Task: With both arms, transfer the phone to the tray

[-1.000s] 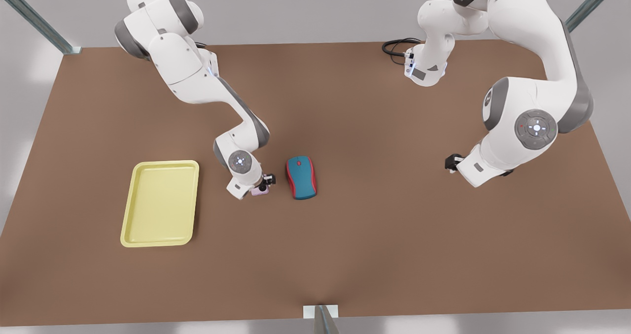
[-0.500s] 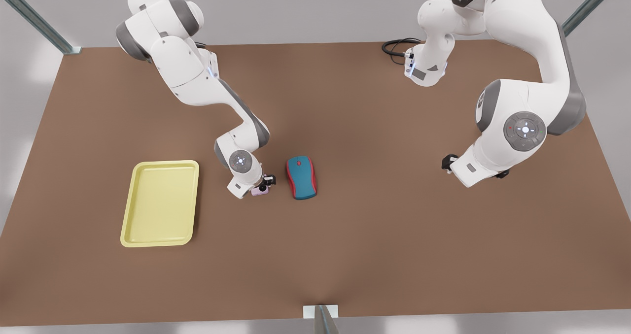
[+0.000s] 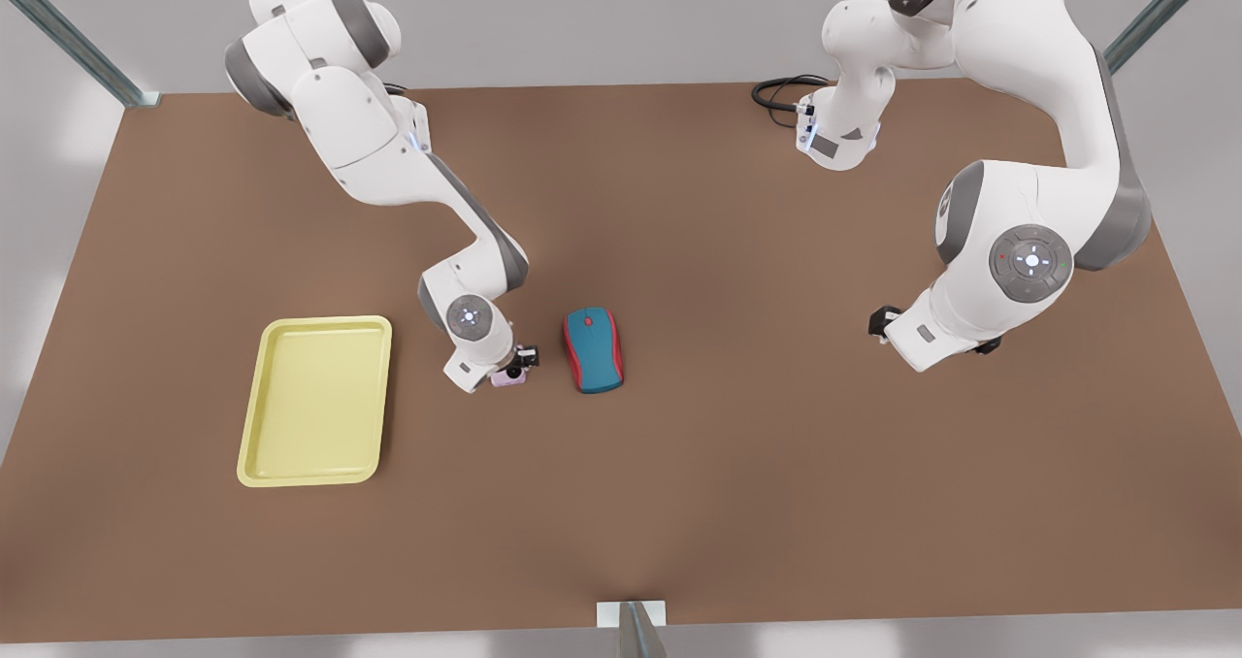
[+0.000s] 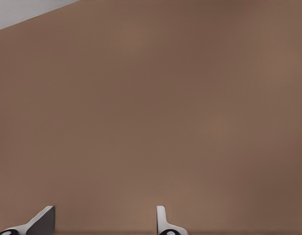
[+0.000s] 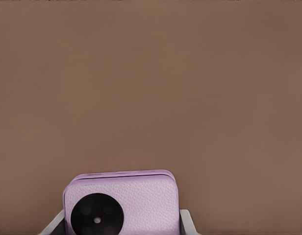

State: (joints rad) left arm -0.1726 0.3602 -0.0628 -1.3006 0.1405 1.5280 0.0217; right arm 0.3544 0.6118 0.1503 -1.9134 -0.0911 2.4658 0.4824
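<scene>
Your right gripper point(image 3: 511, 375) has the phone point(image 5: 122, 203) clenched between its jaws; left gripper point(image 4: 104, 223) hangs with jaws released over bare counter point(image 3: 776, 444).

The phone point(image 5: 122, 203) is cut off by the right wrist view's edge; the wrist hides most of it in the front view.

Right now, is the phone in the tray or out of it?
Out. The phone sits between the right gripper's fingers, beside the mouse; the tray holds nothing.
</scene>
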